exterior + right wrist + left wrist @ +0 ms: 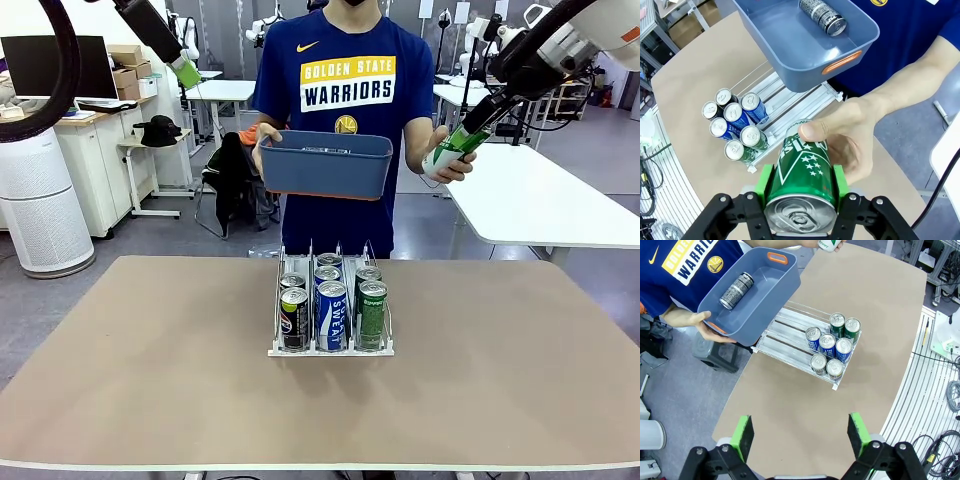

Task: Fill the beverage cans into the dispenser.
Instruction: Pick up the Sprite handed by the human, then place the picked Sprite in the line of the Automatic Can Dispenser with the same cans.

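Front view: upper right, the right pincer [468, 138] clamps a green can [447, 150] that a person's hand [462, 168] also holds. The dispenser [330, 351], with seven cans, stands mid-frame on the table [150, 350].

Left wrist view: the left pincer [802, 432] gapes empty at the bottom edge. A black can [737, 290] lies in the bin [775, 295]; from the front the bin's wall screens its inside.

Right wrist view: the pads [764, 182] grip the green can's sides near its top. It is likely thin-walled, smooth and slippery, so a firm side grip without crushing suits.
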